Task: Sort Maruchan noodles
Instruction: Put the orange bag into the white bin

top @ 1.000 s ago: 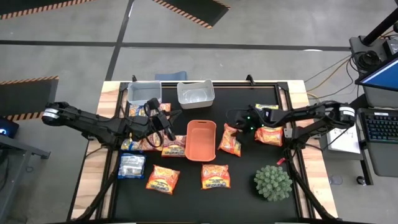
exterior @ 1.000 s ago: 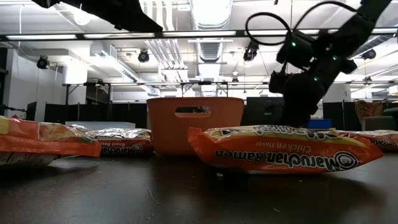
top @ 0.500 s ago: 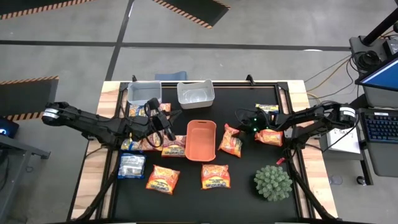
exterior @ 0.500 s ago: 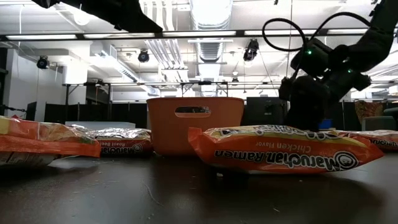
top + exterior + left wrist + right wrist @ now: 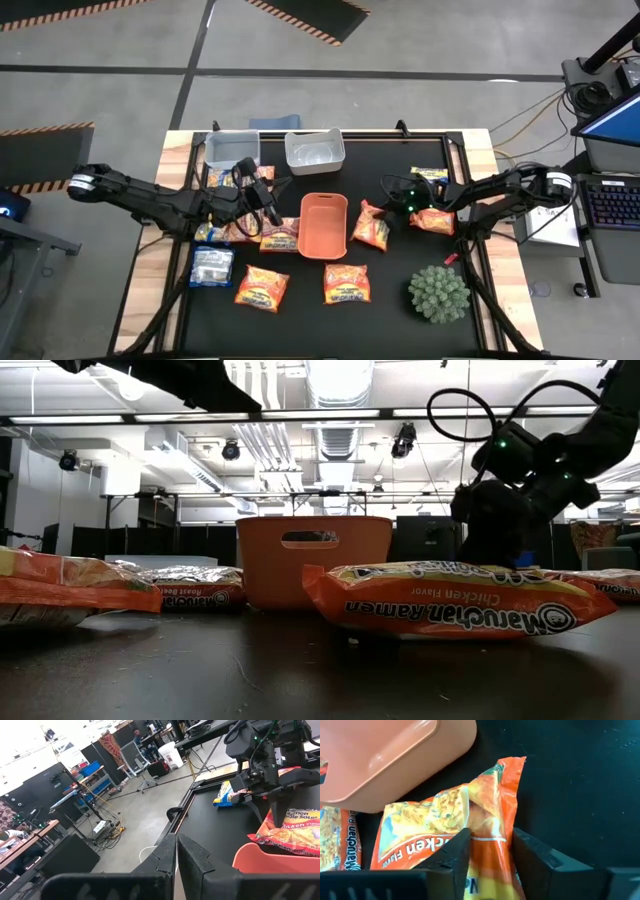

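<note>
The right gripper [image 5: 490, 851] has drawn back slightly toward the desk's right edge and lowered; its fingers straddle, not yet clamped on, a crinkly orange-and-yellow plastic chicken ramen packet [image 5: 445, 827] lying right of the smooth rounded orange plastic tray [image 5: 323, 224] mid-desk. A pickup appears imminent. The left gripper [image 5: 176, 856], pinched closed and empty, hovers above the left-side packets.

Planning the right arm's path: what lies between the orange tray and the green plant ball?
In the high view, one orange noodle packet lies between the orange tray and the plant ball.
</note>
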You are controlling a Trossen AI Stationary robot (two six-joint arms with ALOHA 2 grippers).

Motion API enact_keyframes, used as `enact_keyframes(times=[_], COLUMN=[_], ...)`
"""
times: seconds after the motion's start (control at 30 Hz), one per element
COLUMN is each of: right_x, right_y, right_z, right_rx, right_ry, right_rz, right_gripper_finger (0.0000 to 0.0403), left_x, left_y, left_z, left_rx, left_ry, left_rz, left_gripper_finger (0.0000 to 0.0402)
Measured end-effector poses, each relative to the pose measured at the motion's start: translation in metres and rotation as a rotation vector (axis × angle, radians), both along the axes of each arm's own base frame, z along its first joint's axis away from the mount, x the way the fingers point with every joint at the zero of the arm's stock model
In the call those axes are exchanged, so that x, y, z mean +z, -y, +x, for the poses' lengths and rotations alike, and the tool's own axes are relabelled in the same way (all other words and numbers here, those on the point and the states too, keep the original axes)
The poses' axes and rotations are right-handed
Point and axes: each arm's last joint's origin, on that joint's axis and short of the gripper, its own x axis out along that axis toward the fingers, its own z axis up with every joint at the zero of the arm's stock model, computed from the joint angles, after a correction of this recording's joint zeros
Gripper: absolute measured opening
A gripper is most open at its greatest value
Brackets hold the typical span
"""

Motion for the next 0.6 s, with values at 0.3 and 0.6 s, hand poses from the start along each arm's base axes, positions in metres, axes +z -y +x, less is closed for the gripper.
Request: enact_keyframes(times=[0.3, 0.6], right_x=[0.008, 0.015], right_y=[0.002, 0.003], right_z=[0.007, 0.01], right_rx=[0.014, 0.028], right_ry=[0.028, 0.063], right_rz=[0.011, 0.011], right_gripper_finger=[0.0045, 0.0008], left_x=[0.0, 0.0], left_y=[0.0, 0.0], left_z=[0.0, 0.0], left_rx=[0.0, 0.0], left_ry=[-0.001, -0.004], left_rz=[0.0, 0.001], left_gripper_finger=[0.0, 0.0])
